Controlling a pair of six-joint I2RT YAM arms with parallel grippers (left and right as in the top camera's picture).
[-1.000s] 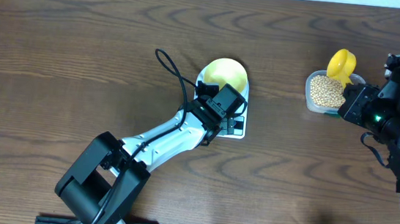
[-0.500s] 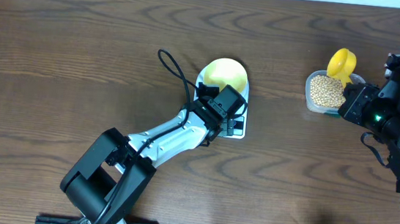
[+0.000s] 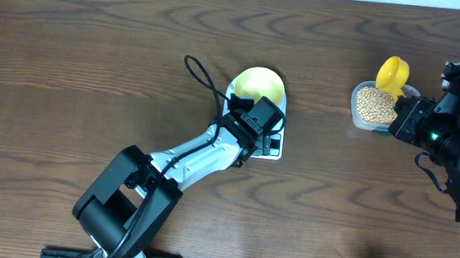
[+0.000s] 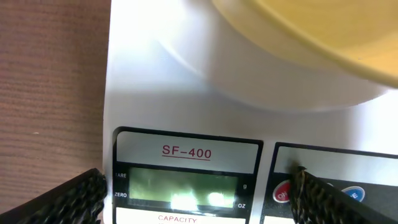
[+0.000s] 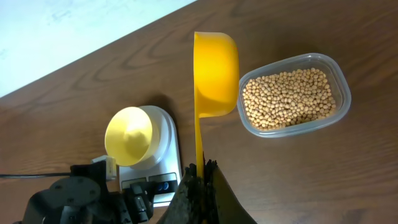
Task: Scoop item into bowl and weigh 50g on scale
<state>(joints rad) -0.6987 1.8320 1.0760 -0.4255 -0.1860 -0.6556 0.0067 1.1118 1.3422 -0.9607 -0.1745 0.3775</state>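
The white scale (image 3: 275, 153) stands mid-table with the pale-yellow bowl (image 3: 258, 84) on its platform, and no beans show in the bowl. My left gripper (image 4: 196, 199) hovers open just above the scale's front panel, its fingers (image 4: 81, 196) straddling the display (image 4: 180, 186), one beside the red button (image 4: 283, 191). The display shows only glare. My right gripper (image 5: 200, 177) is shut on the handle of the yellow scoop (image 5: 214, 74), whose cup looks empty beside the clear tub (image 5: 339, 84) of tan beans (image 5: 289, 96).
The tub (image 3: 355, 114) sits at the right of the table, close to the right arm (image 3: 459, 126). The left arm (image 3: 184, 163) stretches from the front edge to the scale. A white wall strip runs along the table's far edge.
The left arm's rear links have shifted slightly right, while its gripper stays over the scale. The right arm and scoop have not moved.
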